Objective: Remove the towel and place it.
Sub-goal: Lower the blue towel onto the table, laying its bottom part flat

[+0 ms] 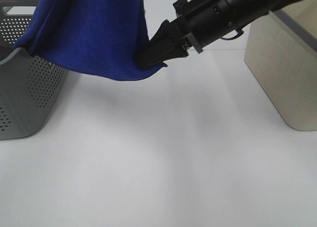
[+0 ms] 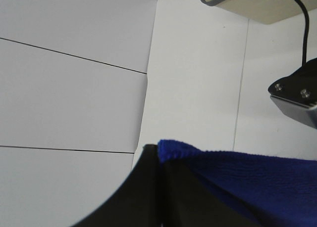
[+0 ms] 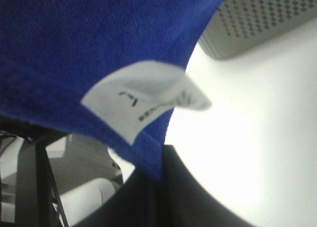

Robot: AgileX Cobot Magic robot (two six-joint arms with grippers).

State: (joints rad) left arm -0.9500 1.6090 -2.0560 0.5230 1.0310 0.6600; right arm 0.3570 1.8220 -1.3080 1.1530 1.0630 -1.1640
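The towel fills the upper left of the frame, one edge lying over the rim of the perforated basket at the desk's left edge. The right gripper pinches its lower corner at upper centre. A rounded container stands at the right edge.

**Three views, one towel in common**

My high camera looked down from the front across the white table, with the basket on the left and the beige box on the right. Both wrist cameras sat hard against the towel. The left one faced the beige box, the right one the basket.
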